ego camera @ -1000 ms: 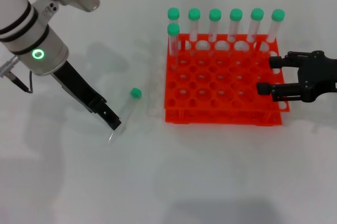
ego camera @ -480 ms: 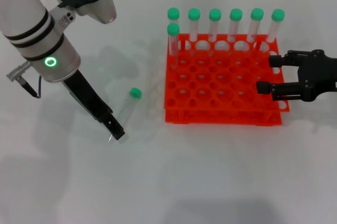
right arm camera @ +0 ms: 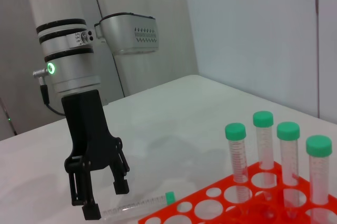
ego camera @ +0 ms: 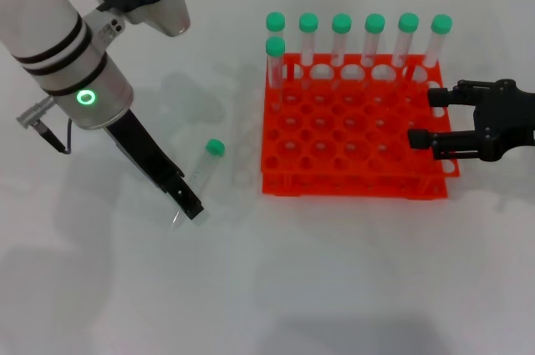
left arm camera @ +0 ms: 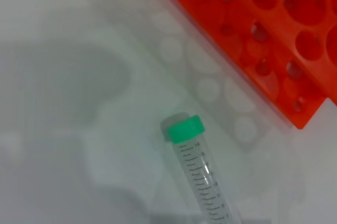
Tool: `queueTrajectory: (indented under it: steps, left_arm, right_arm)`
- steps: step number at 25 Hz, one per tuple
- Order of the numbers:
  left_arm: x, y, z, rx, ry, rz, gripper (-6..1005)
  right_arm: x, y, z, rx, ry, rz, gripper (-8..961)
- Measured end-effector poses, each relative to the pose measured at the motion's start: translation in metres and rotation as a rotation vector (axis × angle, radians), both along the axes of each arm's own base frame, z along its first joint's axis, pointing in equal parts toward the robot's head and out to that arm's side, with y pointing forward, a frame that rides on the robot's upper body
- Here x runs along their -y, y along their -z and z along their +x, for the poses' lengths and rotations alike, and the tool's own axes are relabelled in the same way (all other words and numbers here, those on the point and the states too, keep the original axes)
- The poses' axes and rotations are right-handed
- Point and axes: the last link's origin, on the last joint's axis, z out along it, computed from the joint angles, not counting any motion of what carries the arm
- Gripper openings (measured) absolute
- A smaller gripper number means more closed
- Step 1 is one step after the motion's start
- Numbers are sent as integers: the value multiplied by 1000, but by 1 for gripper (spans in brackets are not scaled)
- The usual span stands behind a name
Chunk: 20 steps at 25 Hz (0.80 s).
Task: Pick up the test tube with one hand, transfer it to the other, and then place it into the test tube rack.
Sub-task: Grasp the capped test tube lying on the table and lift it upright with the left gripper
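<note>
The test tube (ego camera: 203,168) lay flat on the white table (ego camera: 334,288), a little way from the left side of the test tube rack (ego camera: 351,134). Its green cap pointed toward the back of the table and its clear end pointed toward the front. In the left wrist view the tube (left arm camera: 202,179) showed thin lines along its side, and a corner of the rack (left arm camera: 263,34) sat near it but not touching.

The left gripper (ego camera: 189,206) was down low by the clear end of the tube. Its two black fingers were spread apart, one on each side of the tube, and they were not squeezing it. In the right wrist view the gripper (right arm camera: 105,198) pointed down at the table. The thick silver-white arm above it leaned up and away to the back left, and a green ring (ego camera: 84,97) glowed on it.

The right gripper (ego camera: 430,118) hung over the right edge of the rack with its fingers wide apart and holding nothing. Seven more green-capped tubes (ego camera: 341,38) stood upright along the back of the rack.
</note>
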Motion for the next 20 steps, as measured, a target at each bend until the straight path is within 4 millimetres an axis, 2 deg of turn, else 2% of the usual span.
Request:
queueTrajectory:
  steps: [20]
  left_arm:
    - [0, 10, 2, -8, 23, 8, 827]
  right_arm:
    - [-1, 0, 1, 4, -4, 7, 801]
